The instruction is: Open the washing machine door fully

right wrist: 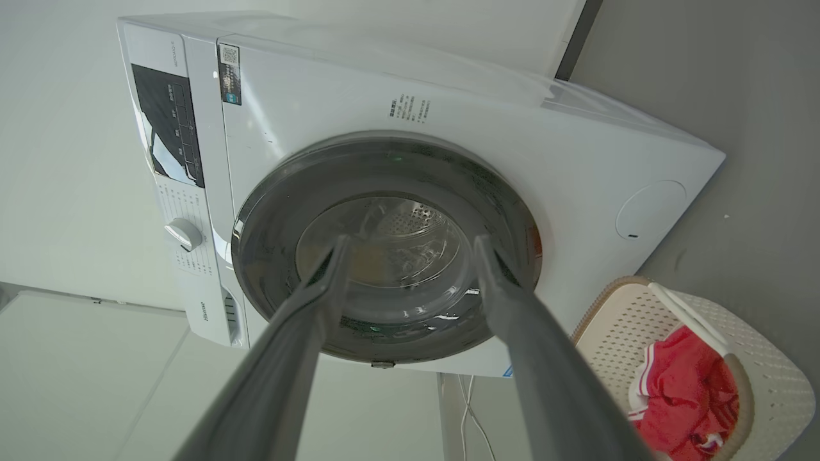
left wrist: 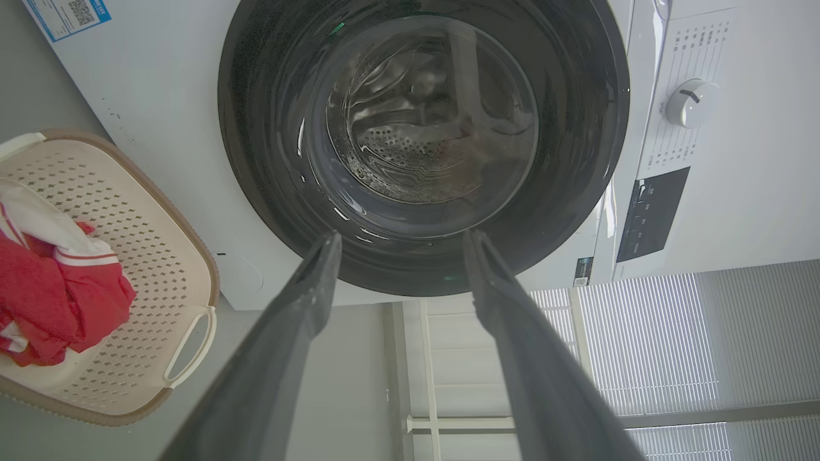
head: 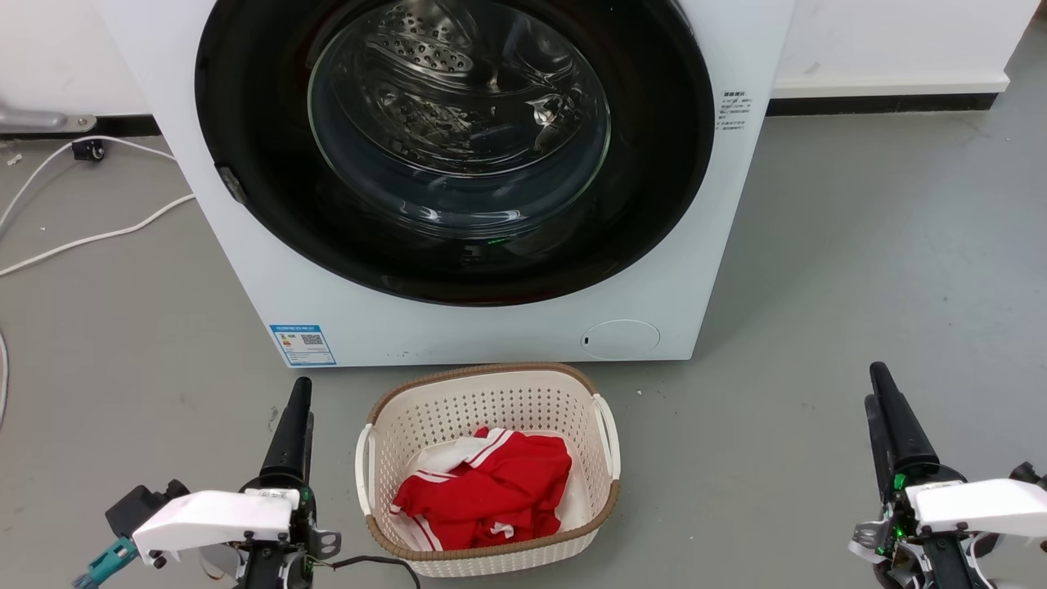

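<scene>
On washer (head: 491,331) front: door (head: 458,131) shut, glossy black rim, clear glass ctr.

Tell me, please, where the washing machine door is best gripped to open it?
Probably the small dark tab on the left rim of the washing machine door, hooked from the left by the left gripper: the shut, glossy round door shows no other protrusion.

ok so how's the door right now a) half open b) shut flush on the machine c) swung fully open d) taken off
B: the door sits flush in the front of the machine, with no gap showing at its rim.
</scene>
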You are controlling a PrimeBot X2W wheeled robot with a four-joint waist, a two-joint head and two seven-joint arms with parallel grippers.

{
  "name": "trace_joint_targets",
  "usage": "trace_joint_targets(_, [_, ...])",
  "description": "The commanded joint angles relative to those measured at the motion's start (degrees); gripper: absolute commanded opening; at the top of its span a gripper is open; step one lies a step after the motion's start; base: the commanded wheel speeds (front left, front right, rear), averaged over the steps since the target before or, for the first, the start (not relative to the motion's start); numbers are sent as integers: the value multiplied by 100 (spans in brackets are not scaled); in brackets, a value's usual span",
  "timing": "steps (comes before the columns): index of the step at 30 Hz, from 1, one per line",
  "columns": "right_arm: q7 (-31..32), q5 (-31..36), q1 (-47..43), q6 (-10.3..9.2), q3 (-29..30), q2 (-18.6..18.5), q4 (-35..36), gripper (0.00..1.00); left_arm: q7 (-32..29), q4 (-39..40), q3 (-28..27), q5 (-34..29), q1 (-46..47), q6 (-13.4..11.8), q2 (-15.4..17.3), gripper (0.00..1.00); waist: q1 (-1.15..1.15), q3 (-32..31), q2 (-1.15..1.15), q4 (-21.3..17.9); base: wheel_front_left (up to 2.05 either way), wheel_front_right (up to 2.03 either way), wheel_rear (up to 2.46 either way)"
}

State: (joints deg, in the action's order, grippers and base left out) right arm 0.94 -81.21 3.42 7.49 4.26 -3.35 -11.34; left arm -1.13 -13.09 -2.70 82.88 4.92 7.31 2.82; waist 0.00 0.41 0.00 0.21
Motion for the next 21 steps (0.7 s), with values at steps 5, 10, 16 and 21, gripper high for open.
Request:
trace_joint_targets(5, [-163, 1067, 40, 0, -93, -1, 292, 100, 163, 223, 60, -764, 185, 11, 22, 100, 0, 8, 0, 14, 0, 0, 0])
trace_joint_targets(10, [-271, 1862, 9, 0, -167, 3, 388, 100, 273, 293, 113, -1273, 202, 12, 21, 100, 0, 16, 0, 32, 0, 0, 0])
trace_joint_targets(16, [-434, 2880, -30, 0, -228, 9, 438, 100, 440, 400, 257, -2185, 244, 14, 20, 100, 0, 21, 0, 53, 0, 0, 0])
trace_joint_targets(21, [-532, 3411, -52, 0, -246, 13, 468, 100, 538, 399, 306, -2780, 287, -17, 20, 100, 0, 18, 0, 57, 0, 0, 0])
